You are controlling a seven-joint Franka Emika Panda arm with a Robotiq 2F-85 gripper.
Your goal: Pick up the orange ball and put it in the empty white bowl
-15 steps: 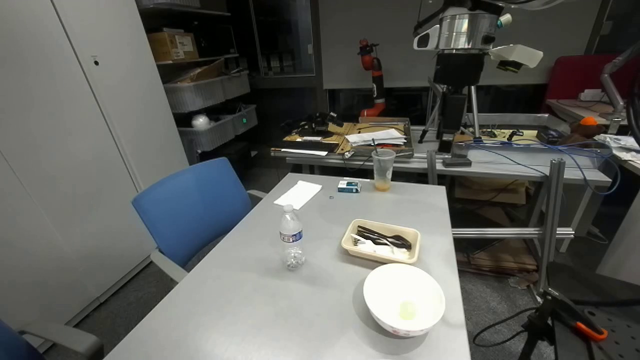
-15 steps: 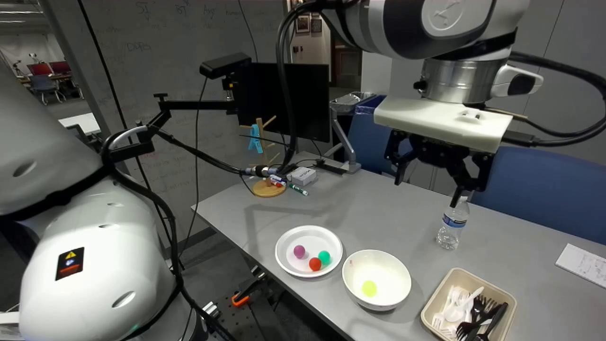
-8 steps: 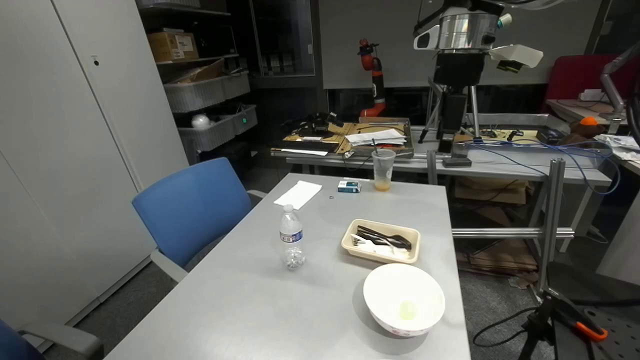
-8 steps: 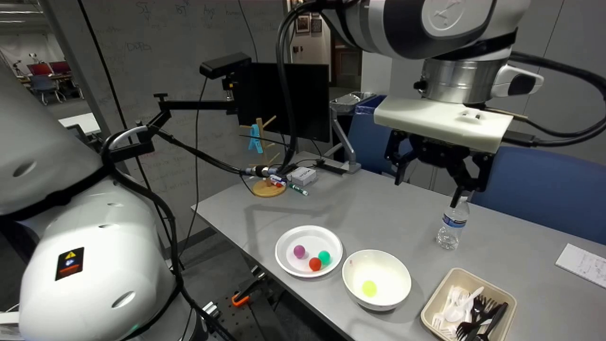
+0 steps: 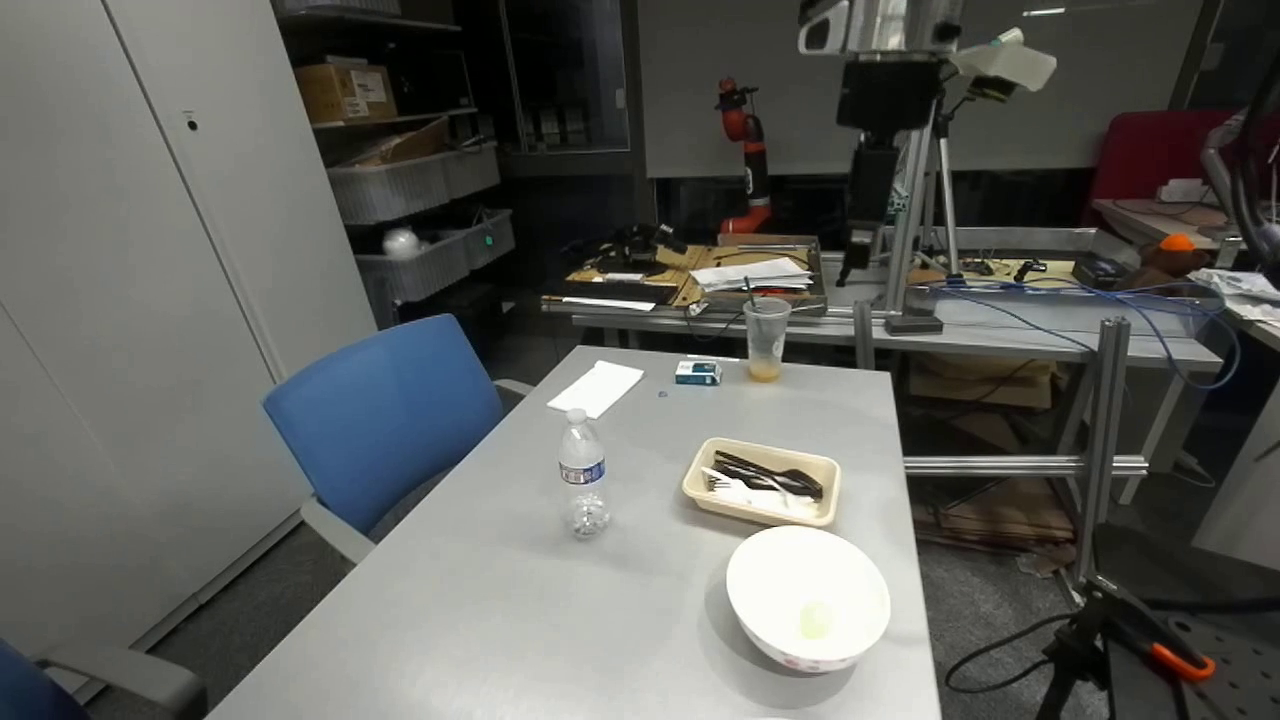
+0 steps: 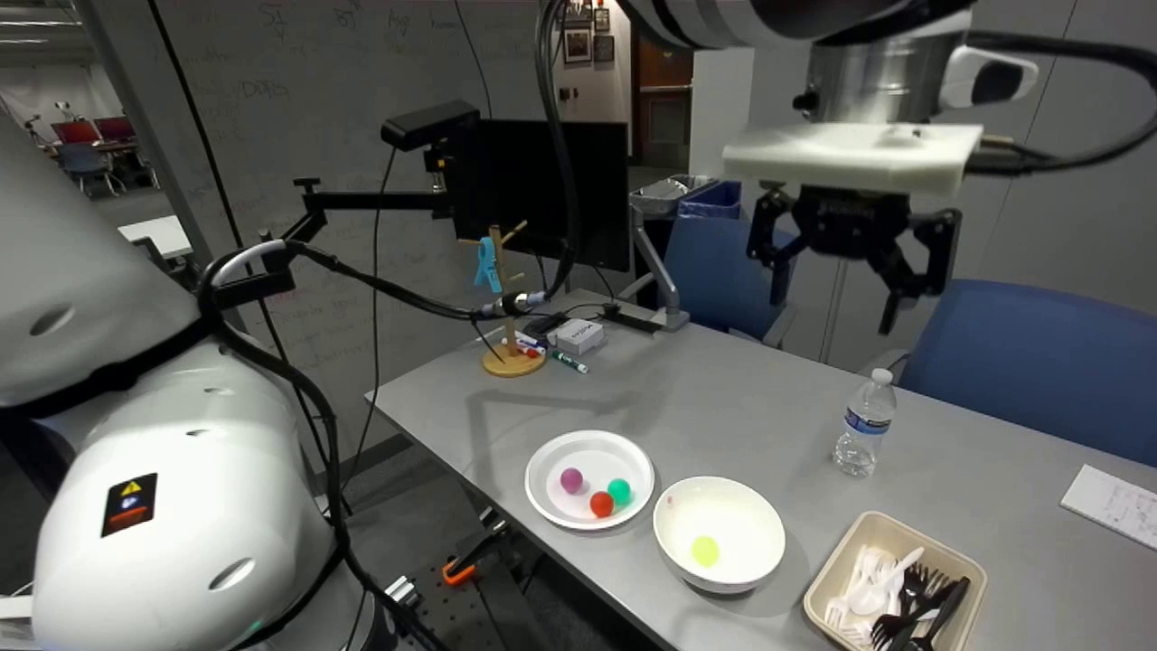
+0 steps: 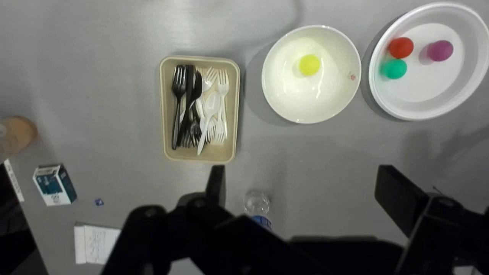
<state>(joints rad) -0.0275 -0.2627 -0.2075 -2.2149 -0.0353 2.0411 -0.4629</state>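
The orange ball (image 6: 602, 504), a small red-orange ball, lies on the white plate (image 6: 540, 484) beside a green and a purple ball. It also shows in the wrist view (image 7: 401, 47). The wide white bowl (image 6: 737, 506) stands beside the plate with a yellow ball (image 6: 705, 551) in it. The bowl also shows in the wrist view (image 7: 334, 101) and in an exterior view (image 5: 785, 575). My gripper (image 6: 833, 309) is open, with nothing between its fingers, high above the table near the bottle. In the wrist view its fingers (image 7: 301, 179) are wide apart, away from bowl and plate.
A beige tray of plastic cutlery (image 7: 229, 152) sits beside the bowl. A water bottle (image 6: 863, 429) stands upright below the gripper. A cup (image 5: 767, 345), a small box (image 5: 698, 374) and paper (image 5: 597, 388) are at one table end. A wooden stand (image 6: 512, 360) is at another edge.
My gripper has risen, staying open, and moved a little left in an exterior view. The bowl, plate, balls, tray and bottle have not moved.
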